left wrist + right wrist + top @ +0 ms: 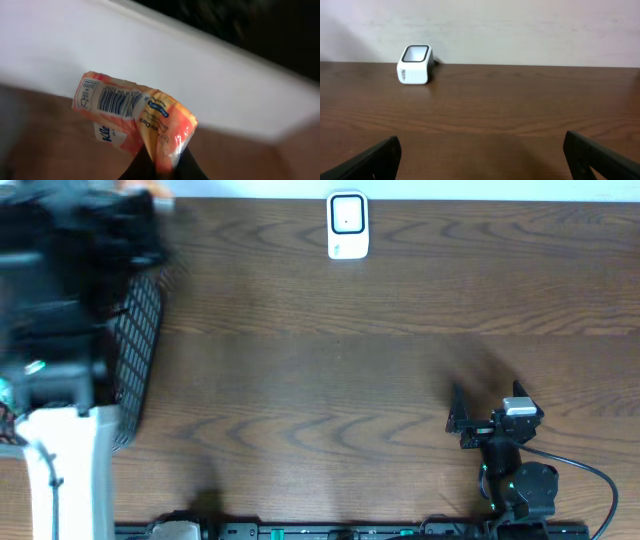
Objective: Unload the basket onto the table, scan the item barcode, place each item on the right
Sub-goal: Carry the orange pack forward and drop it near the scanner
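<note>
Table (330, 350): brown wood, smooth, grain lines.
Packet (135, 117): orange plastic wrap, shiny, crinkly.
Scanner (348, 225), far side: white plastic, smooth.
Basket (140, 350), left: grey mesh.

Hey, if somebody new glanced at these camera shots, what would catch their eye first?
First, the bright orange packet, pinched at its lower end by the left gripper, with its barcode facing the wrist camera. Next, the small white scanner, standing alone at the far edge of the table. The right gripper is wide open and empty, low over the wood at the front right.
</note>
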Robot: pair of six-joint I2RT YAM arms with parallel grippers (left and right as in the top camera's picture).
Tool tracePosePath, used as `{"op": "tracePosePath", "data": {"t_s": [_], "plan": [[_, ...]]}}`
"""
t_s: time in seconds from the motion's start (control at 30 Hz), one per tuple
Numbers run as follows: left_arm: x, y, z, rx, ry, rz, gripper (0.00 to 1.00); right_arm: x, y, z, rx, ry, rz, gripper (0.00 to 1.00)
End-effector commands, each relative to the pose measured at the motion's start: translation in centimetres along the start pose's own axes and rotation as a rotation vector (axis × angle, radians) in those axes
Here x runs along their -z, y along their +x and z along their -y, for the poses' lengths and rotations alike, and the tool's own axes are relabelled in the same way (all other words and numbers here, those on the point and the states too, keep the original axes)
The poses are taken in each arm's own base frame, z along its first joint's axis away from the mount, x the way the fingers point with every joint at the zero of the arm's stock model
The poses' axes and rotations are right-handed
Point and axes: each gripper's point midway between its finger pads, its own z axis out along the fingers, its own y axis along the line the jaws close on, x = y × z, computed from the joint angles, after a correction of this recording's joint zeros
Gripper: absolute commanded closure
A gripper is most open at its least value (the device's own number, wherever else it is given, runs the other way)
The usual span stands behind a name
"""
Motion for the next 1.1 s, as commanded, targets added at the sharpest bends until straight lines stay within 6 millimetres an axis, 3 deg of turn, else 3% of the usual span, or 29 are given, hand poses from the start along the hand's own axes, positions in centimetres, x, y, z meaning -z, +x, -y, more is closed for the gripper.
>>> {"op": "tracePosePath", "data": {"t_s": [0.0,0.17,0.3,0.47,0.63,0.77,0.83,0.93,1.07], "plan": [[-4.3,4.8,4.1,-0.286,0.053,-0.119,0.92,0.0,0.0,0.3,0.011,0.015,0.002,0.01],[-10.3,13.9,7.0,-0.506,0.085,-0.320,0.93,0.0,0.0,0.3,0.011,0.015,0.002,0.01],[-13.8,21.0,8.3,-0.583,0.136,-0.463,0.92,0.0,0.0,0.3,0.011,0.015,0.002,0.01],[-17.4,29.0,8.3,-0.694,0.181,-0.601,0.92,0.0,0.0,0.3,0.011,0.015,0.002,0.01],[-19.2,34.8,7.5,-0.715,0.188,-0.702,0.84,0.0,0.0,0.3,0.011,0.014,0.002,0.01],[-19.6,37.3,7.6,-0.728,0.200,-0.736,0.69,0.0,0.0,0.3,0.011,0.015,0.002,0.01],[-19.6,37.5,8.0,-0.733,0.207,-0.731,0.39,0.0,0.0,0.3,0.011,0.015,0.002,0.01],[-20.1,36.5,8.6,-0.731,0.213,-0.687,0.39,0.0,0.0,0.3,0.011,0.015,0.002,0.01],[-20.6,32.3,7.6,-0.748,0.106,-0.583,0.39,0.0,0.0,0.3,0.011,0.015,0.002,0.01]]}}
